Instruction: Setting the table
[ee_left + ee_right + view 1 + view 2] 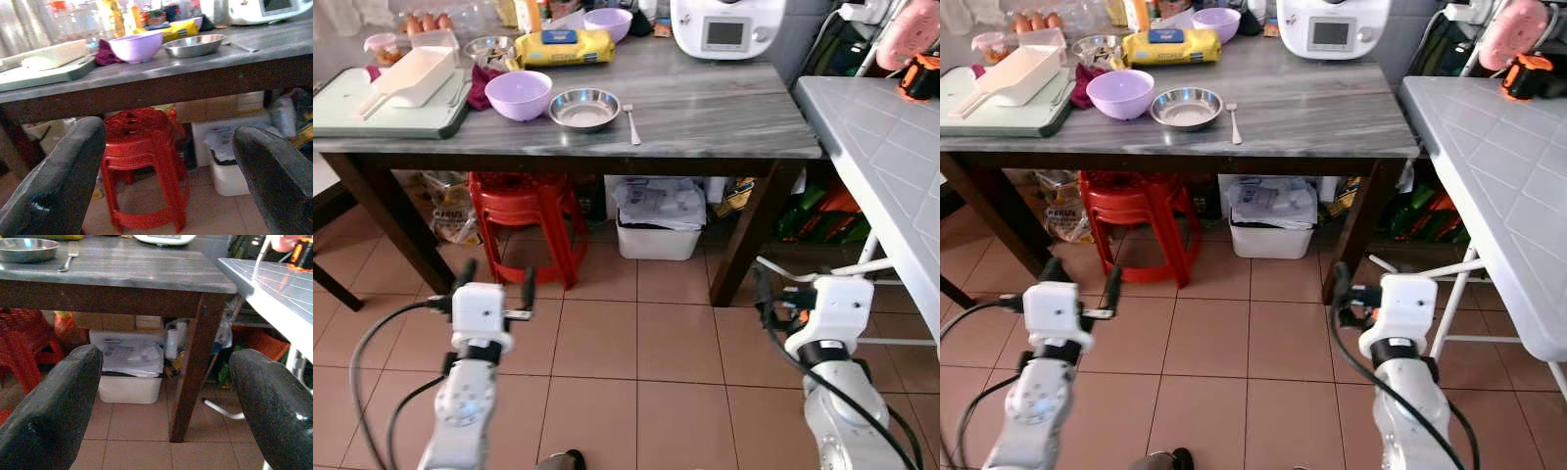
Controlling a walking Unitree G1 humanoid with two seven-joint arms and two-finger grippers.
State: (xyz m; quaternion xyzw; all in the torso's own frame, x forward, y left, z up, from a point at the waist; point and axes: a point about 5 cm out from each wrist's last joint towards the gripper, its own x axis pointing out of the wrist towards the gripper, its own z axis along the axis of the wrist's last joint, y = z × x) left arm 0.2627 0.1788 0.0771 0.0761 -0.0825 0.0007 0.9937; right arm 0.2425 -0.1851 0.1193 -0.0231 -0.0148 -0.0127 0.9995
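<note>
the left gripper [494, 280] and right gripper [161, 396] hung low over the tiled floor [646, 352], jaws released, well short of the grey marble-topped counter [705, 108]. the lavender plastic bowl [518, 94], round steel dish [584, 108] and metal fork [632, 123] sat near its front edge, so a clumsy reach could probably knock them off; the red plastic stool [524, 211] underneath might block an approach.

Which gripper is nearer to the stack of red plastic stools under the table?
Left. The left gripper is just in front of the stack of red plastic stools, fingers open; the right gripper is far off to its right, by the table leg.
</note>
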